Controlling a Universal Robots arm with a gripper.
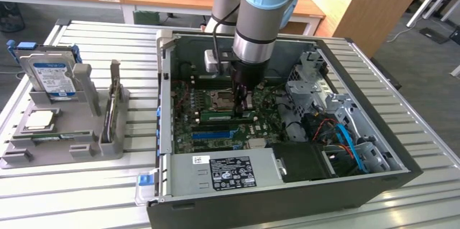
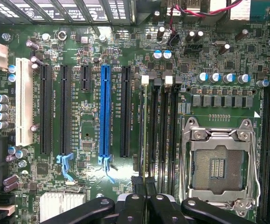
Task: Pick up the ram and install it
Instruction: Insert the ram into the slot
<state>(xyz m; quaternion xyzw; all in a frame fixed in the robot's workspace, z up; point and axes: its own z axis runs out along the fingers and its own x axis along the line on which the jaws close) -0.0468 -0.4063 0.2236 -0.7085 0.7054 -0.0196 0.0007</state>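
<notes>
The ram (image 2: 145,130) appears edge-on as a thin green strip, standing upright along the memory slot nearest the long black expansion slots. My gripper (image 2: 145,198) is shut on its top edge, with the black fingers (image 2: 135,205) pressed together around it. In the exterior view the gripper (image 1: 244,109) reaches straight down into the open computer case (image 1: 374,186), just beside the CPU socket (image 1: 221,98). The ram (image 1: 224,115) lies there as a green bar at the fingertips. Whether it sits fully down in the slot I cannot tell.
Black memory slots (image 2: 165,126) run beside the ram, then the open metal CPU socket (image 2: 218,163). A blue expansion slot (image 2: 105,109) lies on the other side. On the exterior view's left, a grey fixture (image 1: 18,156) holds a hard drive (image 1: 54,75) and a silver CPU (image 1: 40,120).
</notes>
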